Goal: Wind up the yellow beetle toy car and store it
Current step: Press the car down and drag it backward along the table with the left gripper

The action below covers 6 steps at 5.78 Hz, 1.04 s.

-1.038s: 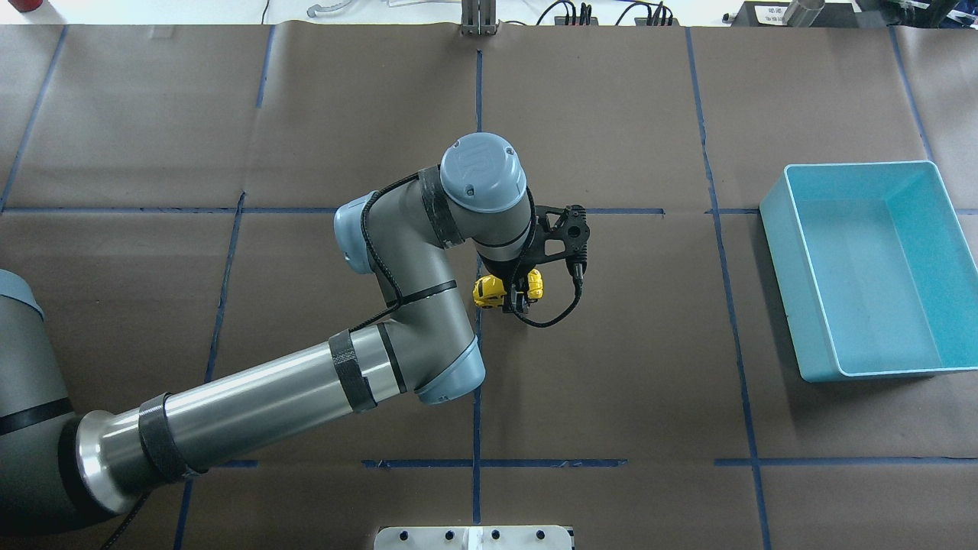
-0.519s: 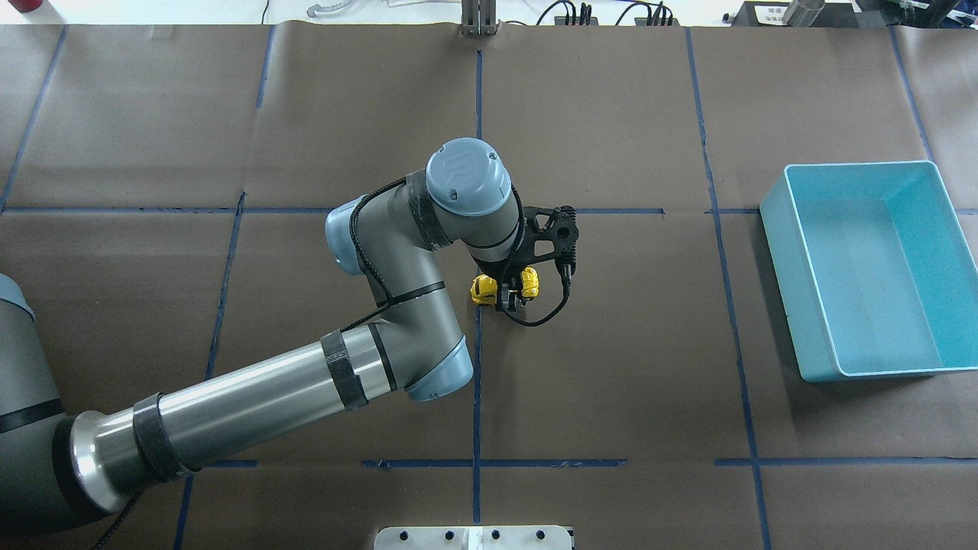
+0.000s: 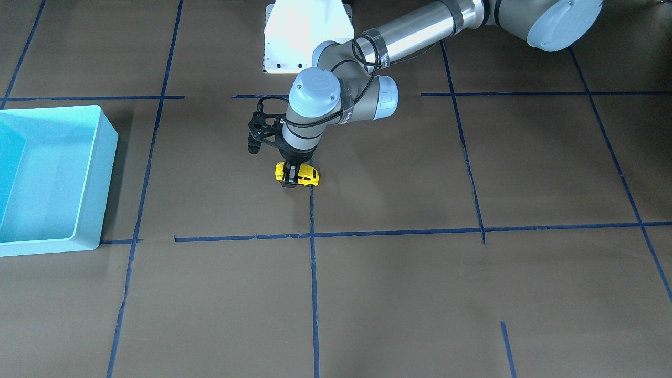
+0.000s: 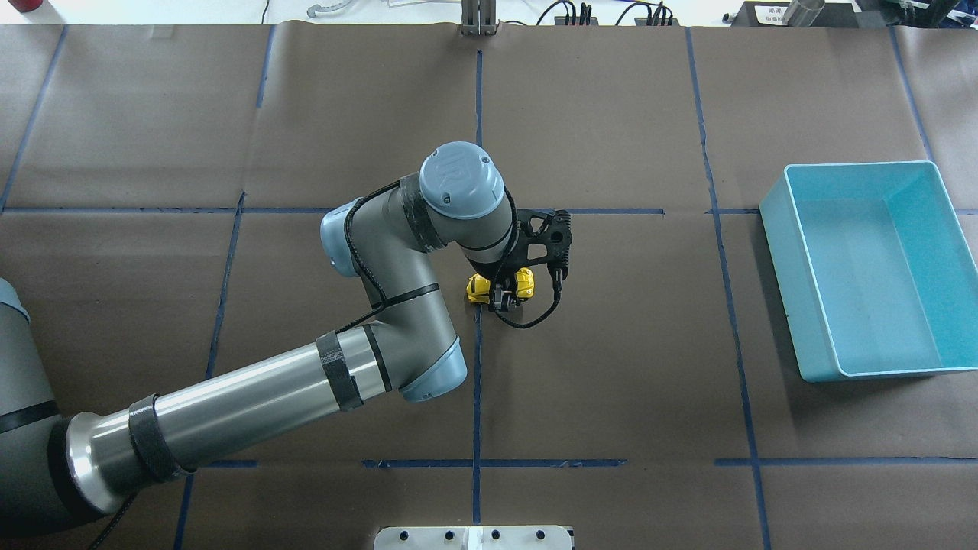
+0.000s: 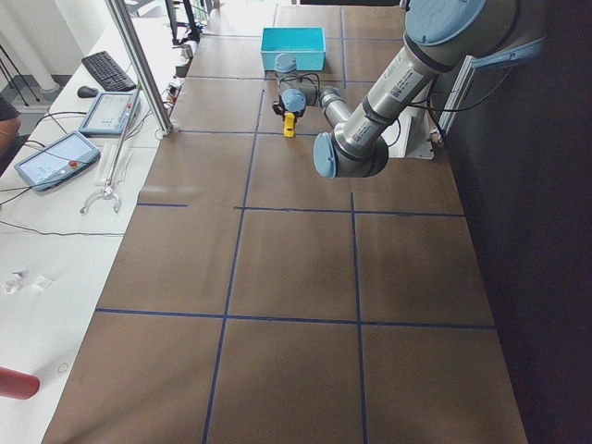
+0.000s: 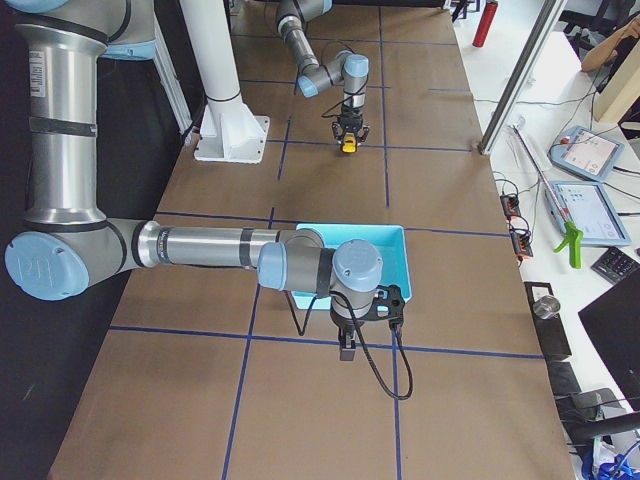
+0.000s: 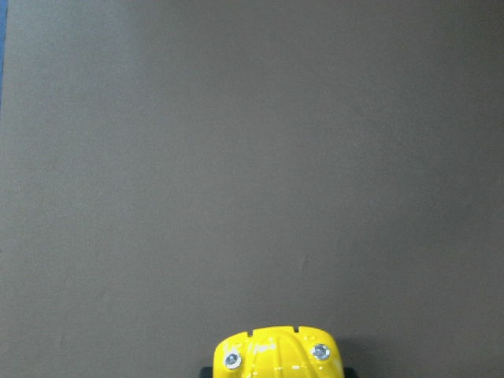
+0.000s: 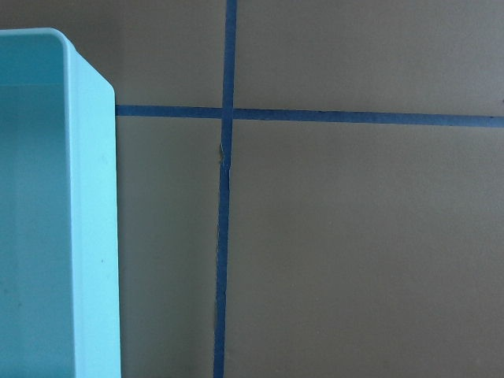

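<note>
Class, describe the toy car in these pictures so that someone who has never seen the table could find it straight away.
On the brown table crossed by blue tape lines, follow the left arm to the middle, well away from the light blue bin. Between the fingers of the left gripper sits the yellow beetle toy car. It is tiny, rounded and the only bright yellow thing there.

the car (image 7: 279,358) is glossy yellow plastic with two small silvery headlights. the table cover (image 4: 611,114) is matt brown paper, faintly creased, lined with blue tape (image 4: 475,428). the bin (image 8: 90,236) is smooth pale blue plastic with a soft sheen. the left arm (image 4: 382,252) has a polished metal tube (image 4: 252,397), matt grey joints (image 4: 405,305) and blue caps (image 4: 458,172); the left gripper (image 3: 289,178) looks matt black.
</note>
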### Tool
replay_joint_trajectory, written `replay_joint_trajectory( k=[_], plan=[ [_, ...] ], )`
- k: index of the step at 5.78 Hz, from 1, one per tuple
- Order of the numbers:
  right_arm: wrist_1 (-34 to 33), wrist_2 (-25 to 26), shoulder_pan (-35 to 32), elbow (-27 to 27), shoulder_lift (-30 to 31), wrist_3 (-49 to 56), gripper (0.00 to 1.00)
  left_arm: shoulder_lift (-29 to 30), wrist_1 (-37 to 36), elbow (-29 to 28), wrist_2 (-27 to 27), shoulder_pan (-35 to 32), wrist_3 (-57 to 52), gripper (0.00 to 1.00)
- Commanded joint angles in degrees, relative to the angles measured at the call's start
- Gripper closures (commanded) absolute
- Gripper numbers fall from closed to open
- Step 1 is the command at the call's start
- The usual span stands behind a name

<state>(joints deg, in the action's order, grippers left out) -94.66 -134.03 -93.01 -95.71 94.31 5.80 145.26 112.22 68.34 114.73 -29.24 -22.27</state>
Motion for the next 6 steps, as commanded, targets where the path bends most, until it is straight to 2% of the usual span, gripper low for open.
replay_joint_trajectory(
  k=[1, 6],
  plan=[
    [0.0, 0.0, 0.0, 0.0, 0.0, 0.0, 0.00, -0.3, 0.2, 0.0, 0.1, 0.0, -0.2, 1.00],
    [0.0, 0.0, 0.0, 0.0, -0.1, -0.1, 0.00, -1.1, 0.4, 0.0, 0.2, -0.2, -0.2, 1.00]
  ],
)
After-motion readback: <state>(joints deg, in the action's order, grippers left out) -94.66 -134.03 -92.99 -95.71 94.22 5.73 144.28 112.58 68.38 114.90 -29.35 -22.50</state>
